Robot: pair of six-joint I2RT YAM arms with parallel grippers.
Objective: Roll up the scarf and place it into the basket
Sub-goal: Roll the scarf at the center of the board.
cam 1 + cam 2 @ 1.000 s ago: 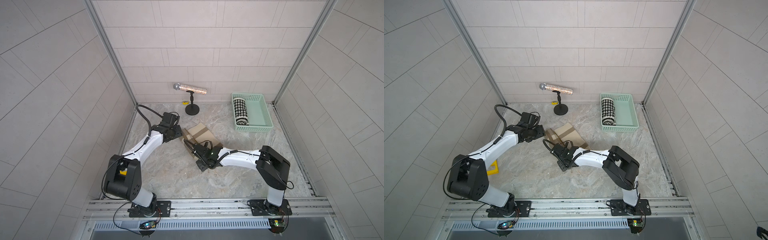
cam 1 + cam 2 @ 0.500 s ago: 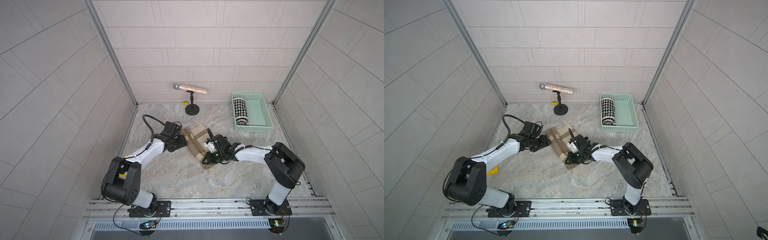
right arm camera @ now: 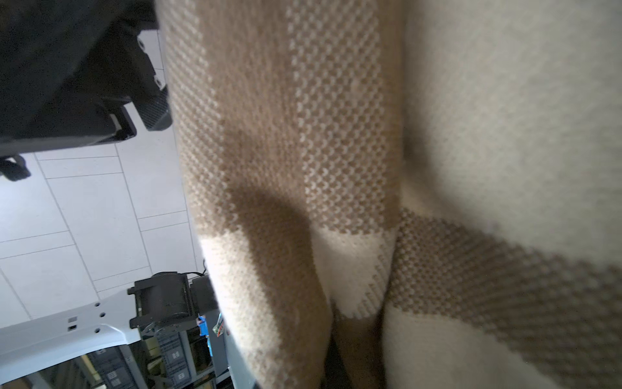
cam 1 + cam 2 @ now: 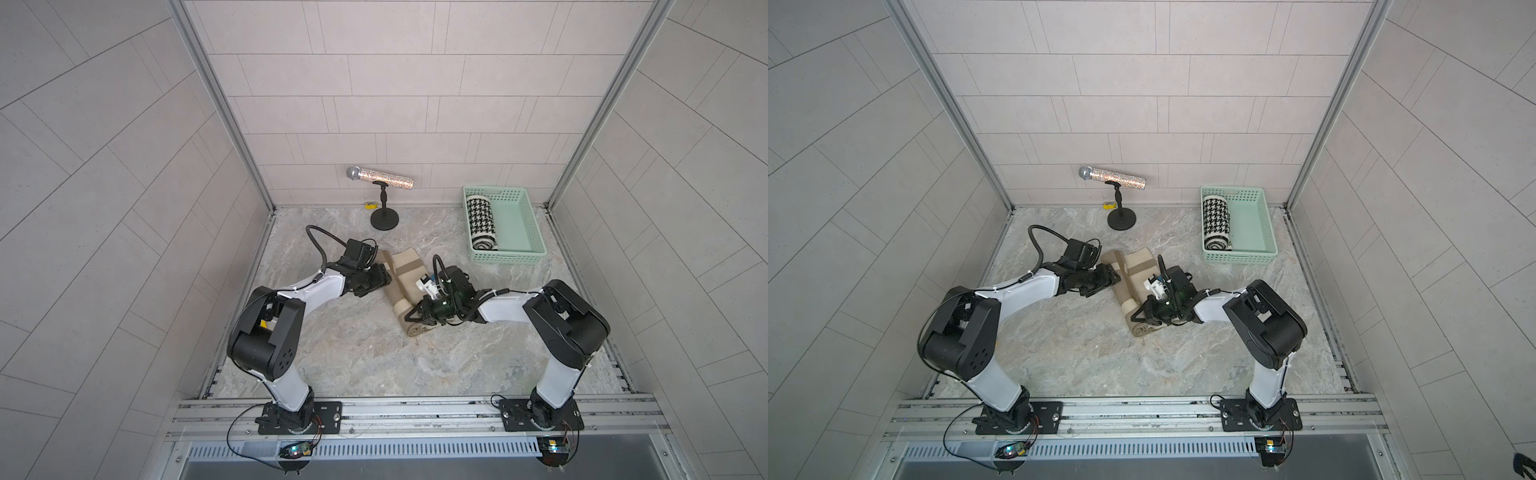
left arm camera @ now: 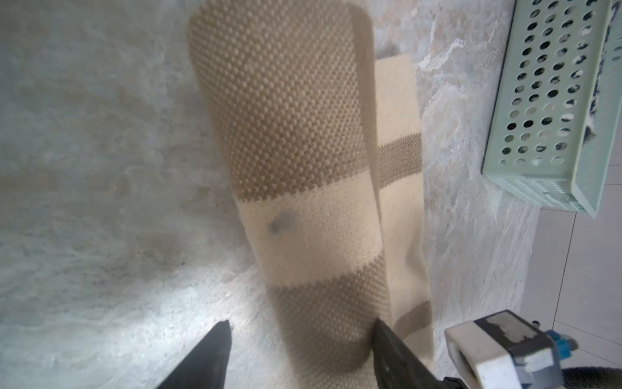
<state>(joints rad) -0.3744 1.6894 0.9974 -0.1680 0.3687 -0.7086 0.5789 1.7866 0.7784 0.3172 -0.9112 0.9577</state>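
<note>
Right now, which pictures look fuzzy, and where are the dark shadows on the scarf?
In both top views everything is sharp and evenly lit; in the left wrist view the scarf goes blurry near the camera, with a bright glare on the floor; in the right wrist view the scarf is soft and close, with a dark shadow across it.

Counted on the tabletop [image 4: 374, 365]: two scarves, namely one beige scarf [image 4: 409, 266] with brown stripes and one houndstooth scarf [image 4: 481, 218] in black and white. One basket [image 4: 507, 259], mint green. One microphone [image 4: 382, 178], glittery, on one black stand [image 4: 384, 218]. One small yellow object [image 4: 369, 204], too small to identify. Two robot arms, left arm [image 4: 316, 291] and right arm [image 4: 498, 309]. Two end effectors, left end effector [image 4: 384, 277] and right end effector [image 4: 411, 319].
</note>
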